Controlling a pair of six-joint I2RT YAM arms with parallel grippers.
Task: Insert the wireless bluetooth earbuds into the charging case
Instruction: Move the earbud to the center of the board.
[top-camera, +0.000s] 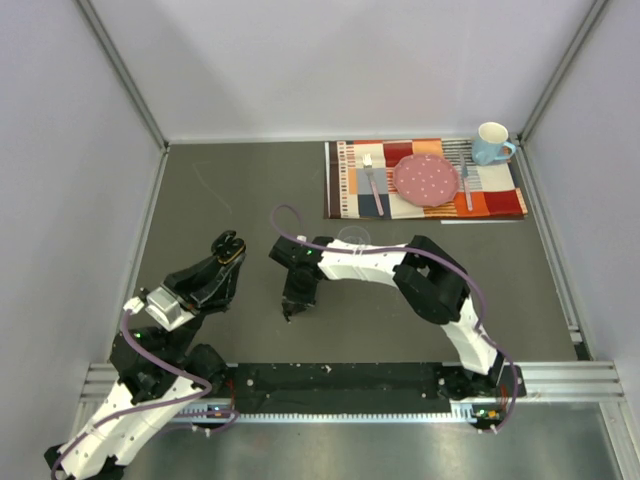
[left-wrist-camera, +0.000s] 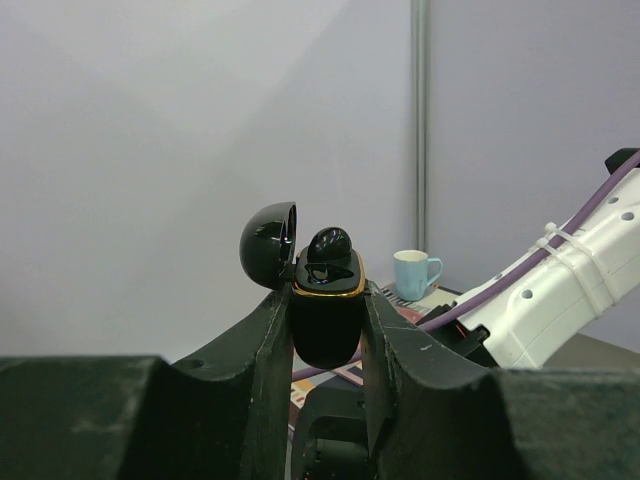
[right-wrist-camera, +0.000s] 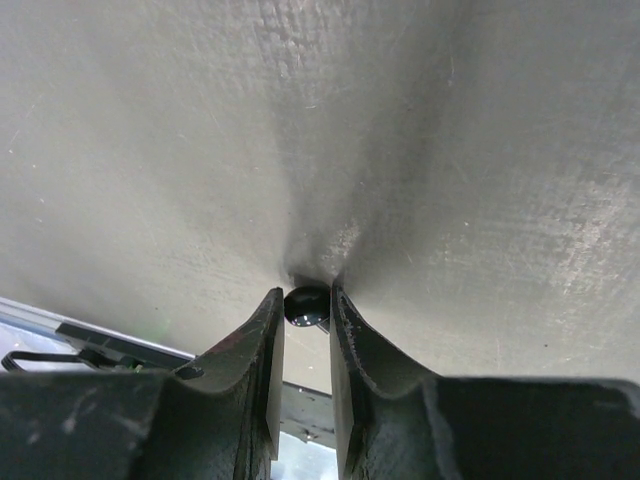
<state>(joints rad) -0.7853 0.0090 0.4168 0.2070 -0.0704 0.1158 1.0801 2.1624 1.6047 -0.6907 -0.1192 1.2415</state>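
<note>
Earbud (right-wrist-camera: 307, 305) pinched at the worktop (top-camera: 220, 190), another seated in the open charging case (left-wrist-camera: 325, 320).
Right fingers (right-wrist-camera: 262, 340) are clamped on the tiny glossy black earbud, tips down at the grey surface. Left fingers (left-wrist-camera: 265, 340) grip the black case upright by its sides, lid (left-wrist-camera: 268, 243) flipped back, a second earbud (left-wrist-camera: 330, 250) sitting in its well. Farther back lie a striped placemat (top-camera: 350, 190), pink plate (top-camera: 425, 180) and blue mug (top-camera: 490, 143).

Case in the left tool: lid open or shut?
Open. The charging case lid is flipped back left, gold rim and an earbud exposed.
</note>
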